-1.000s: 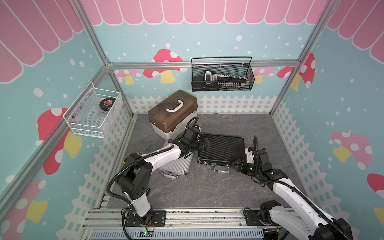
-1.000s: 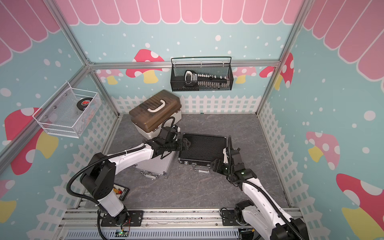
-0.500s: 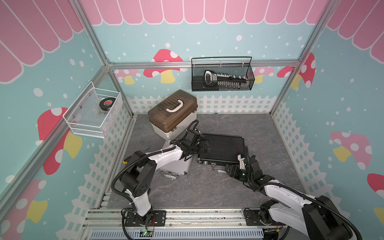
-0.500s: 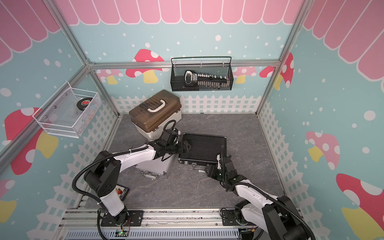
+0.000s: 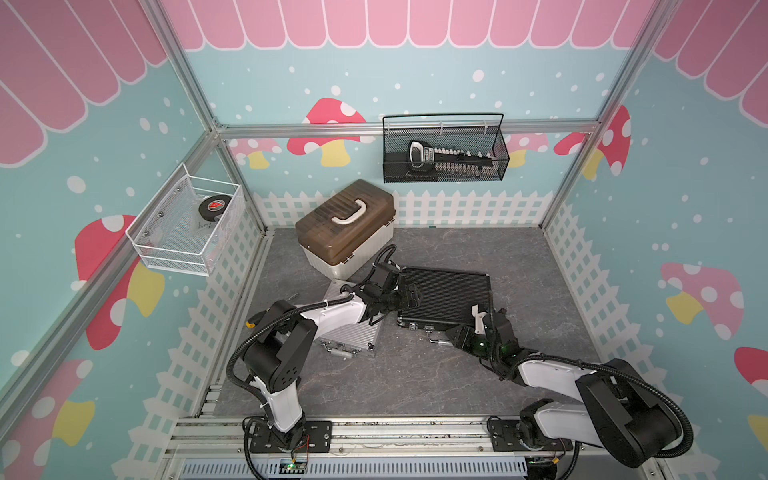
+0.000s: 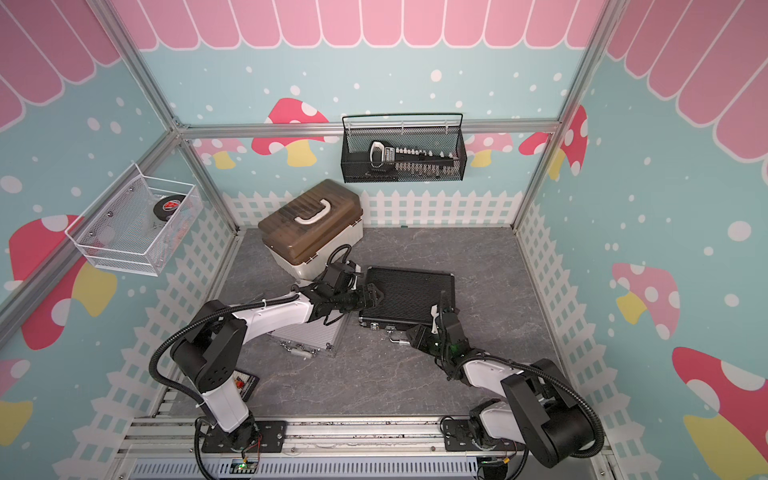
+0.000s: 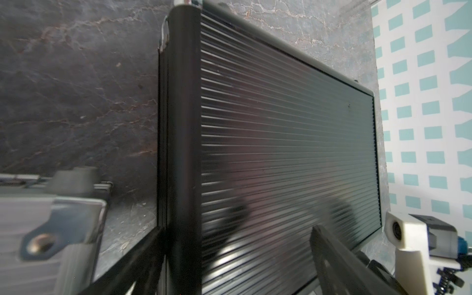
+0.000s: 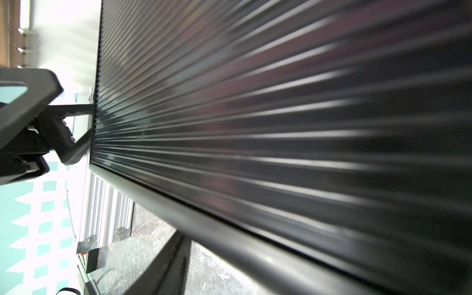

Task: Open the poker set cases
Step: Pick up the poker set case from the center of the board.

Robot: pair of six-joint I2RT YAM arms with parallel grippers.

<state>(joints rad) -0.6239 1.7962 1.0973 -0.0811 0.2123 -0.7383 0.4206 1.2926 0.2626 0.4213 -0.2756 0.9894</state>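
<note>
Two cases lie flat on the grey floor (image 5: 415, 386), both with lids down. The black case (image 5: 449, 297) sits mid-floor, with its chrome handle (image 5: 435, 340) on the front wall, the side facing the arm bases. The silver case (image 5: 353, 338) lies just to its left. The left wrist view shows a strip of floor between them, and the left arm crosses over the silver one. A box (image 5: 345, 232) with a brown lid stands just behind the silver case. The left gripper (image 5: 410, 293) is at the black case's left edge with its jaws spread wide. In its wrist view one finger (image 7: 339, 260) reaches over the ribbed lid and the other finger (image 7: 127, 263) runs outside the side wall, so the edge lies between them. Whether either presses on the case cannot be told. The right gripper (image 5: 453, 334) is low at the front right of the black case, just beside the handle. Its wrist view is filled by the lid at close range, with one finger (image 8: 176, 268) showing below the rim against the floor. The other finger is hidden, but the jaws are apart; I cannot tell whether the gripper touches the handle.
</note>
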